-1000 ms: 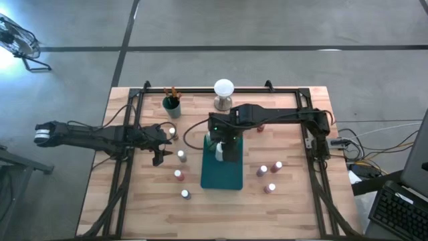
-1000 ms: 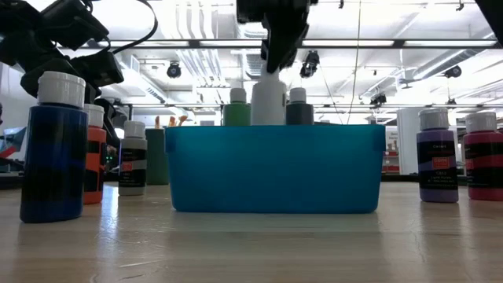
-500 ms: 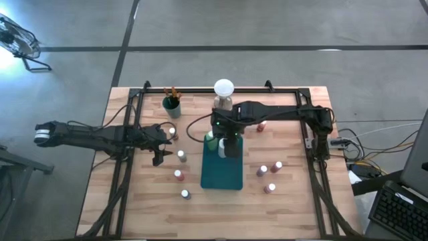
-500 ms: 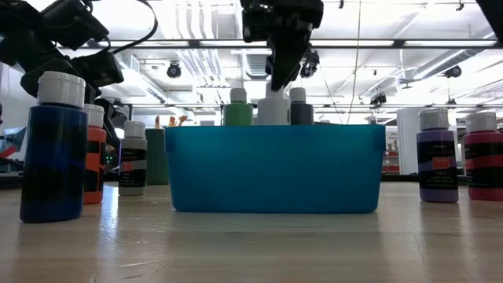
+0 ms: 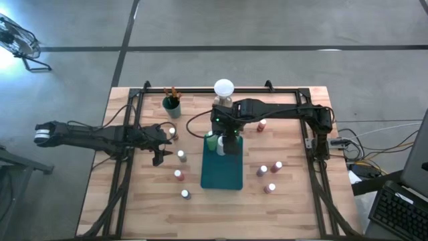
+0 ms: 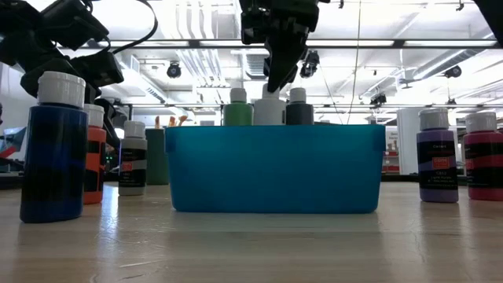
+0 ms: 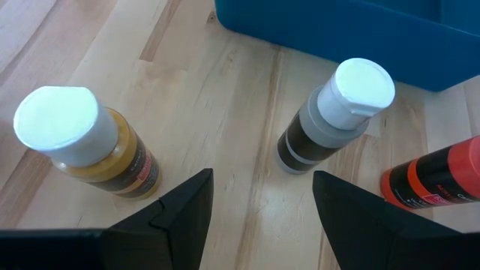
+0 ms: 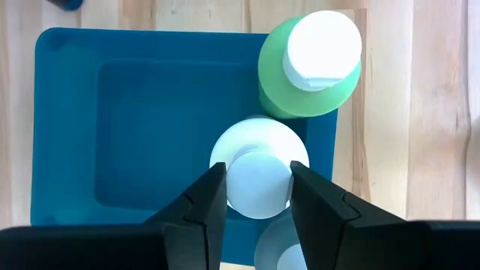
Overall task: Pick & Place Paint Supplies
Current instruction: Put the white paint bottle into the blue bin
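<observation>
The teal tray (image 5: 222, 171) sits mid-worktop (image 5: 294, 207), with a green bottle (image 8: 309, 66), a white bottle (image 8: 256, 166) and a grey bottle (image 6: 299, 106) standing close together at its far end; the near part of the tray is bare. Behind the tray stand the white ball on a metal base (image 5: 223, 93) and a cup of brushes (image 5: 172, 102) near the back edge. Loose bottles flank the tray: a yellow-brown one (image 7: 86, 144), a grey, white-capped one (image 7: 330, 116) and an orange one (image 7: 435, 187) on the left, and a purple one (image 6: 436, 156) and a red one (image 6: 482, 156) on the right, with open wood toward the front edge.

The right gripper (image 8: 257, 187) reaches down from the back right frame over the tray's far end, its fingers (image 8: 196, 206) grasping the white bottle's cap, which stands inside the tray between the green and grey bottles.

The left gripper (image 7: 259, 199) is stretched low from the left edge, fingers (image 7: 176, 217) released and spread, hovering above the gap between the yellow-brown and grey bottles, touching neither.
</observation>
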{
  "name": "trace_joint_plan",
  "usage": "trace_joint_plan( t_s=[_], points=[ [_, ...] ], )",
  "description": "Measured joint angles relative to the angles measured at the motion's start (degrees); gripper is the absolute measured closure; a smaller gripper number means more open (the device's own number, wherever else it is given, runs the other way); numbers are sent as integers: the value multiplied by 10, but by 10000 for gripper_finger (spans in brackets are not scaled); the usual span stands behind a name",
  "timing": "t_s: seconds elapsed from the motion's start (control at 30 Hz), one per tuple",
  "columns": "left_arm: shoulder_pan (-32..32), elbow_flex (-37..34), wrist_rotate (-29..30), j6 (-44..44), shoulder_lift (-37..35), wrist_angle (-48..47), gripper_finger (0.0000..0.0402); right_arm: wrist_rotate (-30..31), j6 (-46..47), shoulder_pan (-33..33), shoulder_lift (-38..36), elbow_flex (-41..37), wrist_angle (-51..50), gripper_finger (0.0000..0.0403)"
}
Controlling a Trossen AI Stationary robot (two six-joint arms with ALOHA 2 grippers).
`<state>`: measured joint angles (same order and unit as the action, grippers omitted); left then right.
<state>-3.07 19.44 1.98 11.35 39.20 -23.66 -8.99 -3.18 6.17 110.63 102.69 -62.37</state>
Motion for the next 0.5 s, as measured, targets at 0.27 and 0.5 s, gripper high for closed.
trace_joint_plan(
  t_s=[0.27, 0.5],
  points=[
    [0, 0, 0, 0, 0, 0, 167, 0, 7, 1, 0, -1, 0, 277],
    [0, 0, 0, 0, 0, 0, 167, 0, 10, 2, 1, -1, -2, 259]
  ],
)
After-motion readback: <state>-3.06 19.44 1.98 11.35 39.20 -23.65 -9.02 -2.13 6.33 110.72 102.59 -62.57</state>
